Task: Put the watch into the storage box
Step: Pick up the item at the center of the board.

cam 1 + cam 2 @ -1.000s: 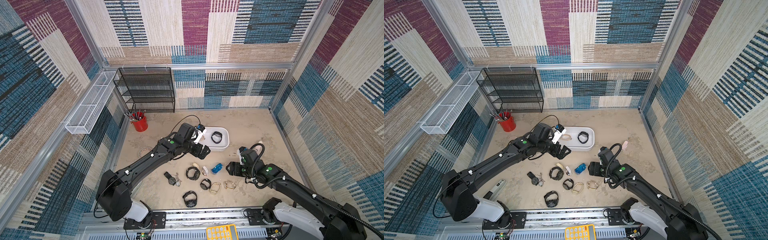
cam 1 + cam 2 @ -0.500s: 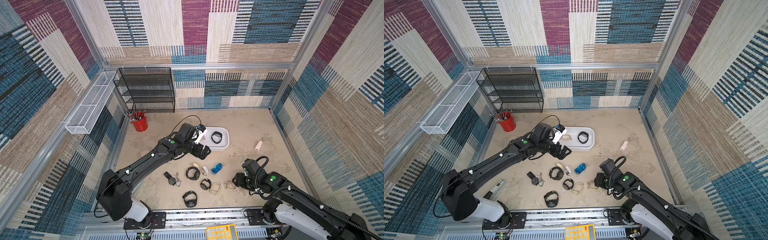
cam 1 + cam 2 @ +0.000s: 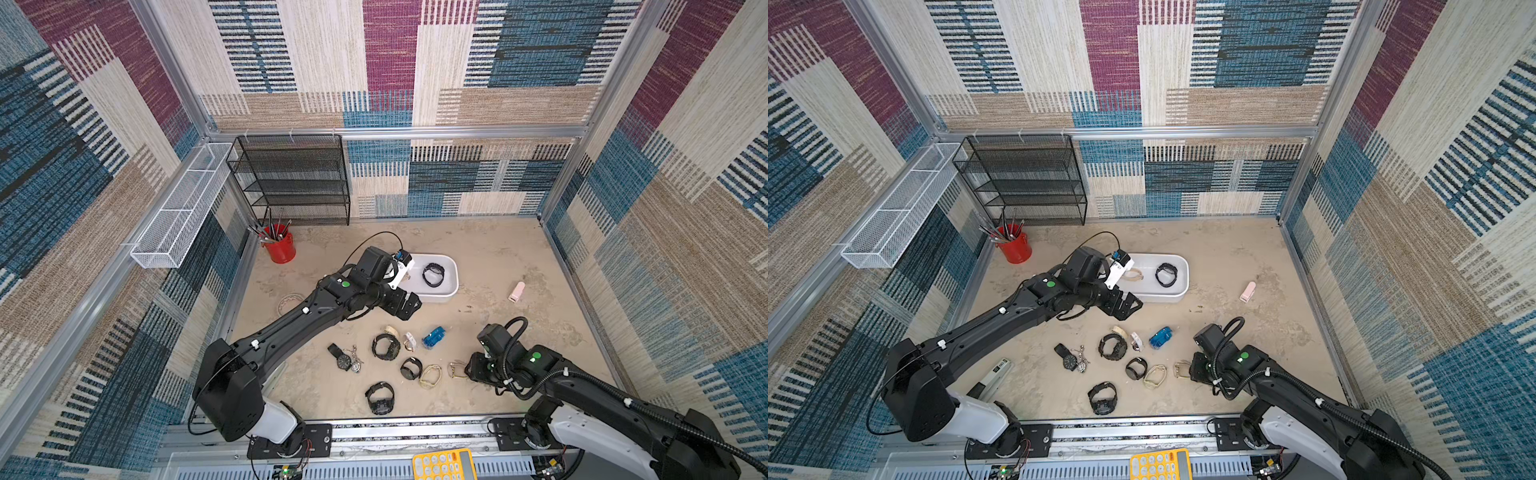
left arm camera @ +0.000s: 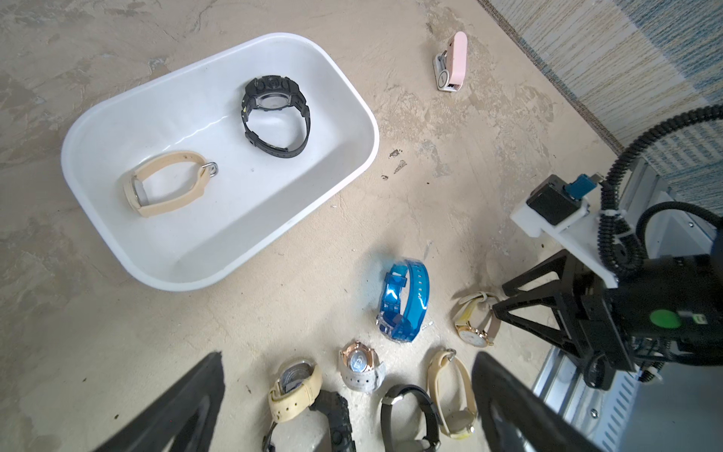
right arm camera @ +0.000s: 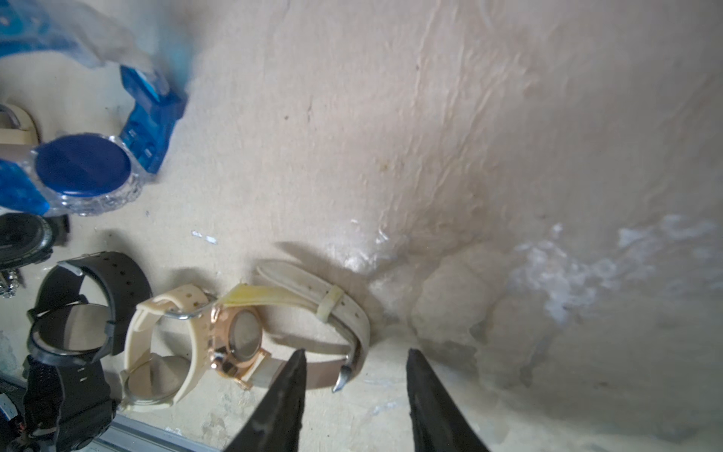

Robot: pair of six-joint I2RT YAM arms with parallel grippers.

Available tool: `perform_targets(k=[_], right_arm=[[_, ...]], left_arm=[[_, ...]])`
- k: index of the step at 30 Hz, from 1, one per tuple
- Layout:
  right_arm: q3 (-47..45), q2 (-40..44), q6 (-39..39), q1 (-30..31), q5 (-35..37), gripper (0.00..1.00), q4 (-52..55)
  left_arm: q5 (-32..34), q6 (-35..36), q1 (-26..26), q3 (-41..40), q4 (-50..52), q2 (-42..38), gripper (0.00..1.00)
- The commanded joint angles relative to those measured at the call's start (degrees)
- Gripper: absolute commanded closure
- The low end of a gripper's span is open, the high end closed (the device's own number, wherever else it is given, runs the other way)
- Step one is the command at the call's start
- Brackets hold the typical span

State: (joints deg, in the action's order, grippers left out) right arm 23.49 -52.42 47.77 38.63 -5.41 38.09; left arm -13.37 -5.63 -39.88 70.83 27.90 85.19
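Note:
The white storage box point(image 3: 452, 286) point(image 4: 187, 242) holds a black digital watch point(image 4: 274, 113) and a beige-strapped watch point(image 4: 168, 184). My left gripper point(image 3: 409, 305) point(image 4: 347, 356) hovers open and empty just in front of the box. A rose-gold watch point(image 5: 242, 336) point(image 3: 457, 370) with a cream strap lies at the right end of the loose watches. My right gripper point(image 5: 354, 352) point(image 3: 471, 370) is low at it. Its jaws stand apart, with the strap's buckle end between them and one finger point(image 5: 289, 375) over the strap.
Several more watches lie on the sandy floor, among them a blue one point(image 3: 433, 336) and a black one point(image 3: 385, 346). A red pen cup point(image 3: 280, 249) and a black mesh shelf point(image 3: 291, 178) stand at the back left. A pink object point(image 3: 516, 291) lies right of the box.
My right arm has pulled back toward the front edge and come down to the rose-gold watch, its jaws narrowing. The left arm has stayed still.

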Motion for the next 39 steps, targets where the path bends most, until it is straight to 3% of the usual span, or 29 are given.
perform_targets(k=[1,9,16,30,39], right_arm=[[-0.5,-0.7,-0.6,0.2,0.9,0.61,-3.2],[-0.5,-3.9,-1.3,0.5,2.6,0.76,-5.9],[1.2,-4.5,-1.5,0.7,4.3,1.0,-6.2],[13.8,-0.8,-5.4,0.7,14.6,1.0,-0.6],[25.3,-13.5,-15.5,-1.2,16.7,1.0,-13.0]], left_arm=[[1.0,1.8,0.0,0.6,0.4,-0.1,0.0],[1.3,1.7,-0.1,1.0,0.9,0.4,0.0],[1.8,1.8,-0.2,1.1,1.0,0.9,0.0],[3.3,1.7,-0.2,1.1,1.1,0.6,0.01],[7.0,1.2,-0.2,1.2,1.6,0.1,0.0]])
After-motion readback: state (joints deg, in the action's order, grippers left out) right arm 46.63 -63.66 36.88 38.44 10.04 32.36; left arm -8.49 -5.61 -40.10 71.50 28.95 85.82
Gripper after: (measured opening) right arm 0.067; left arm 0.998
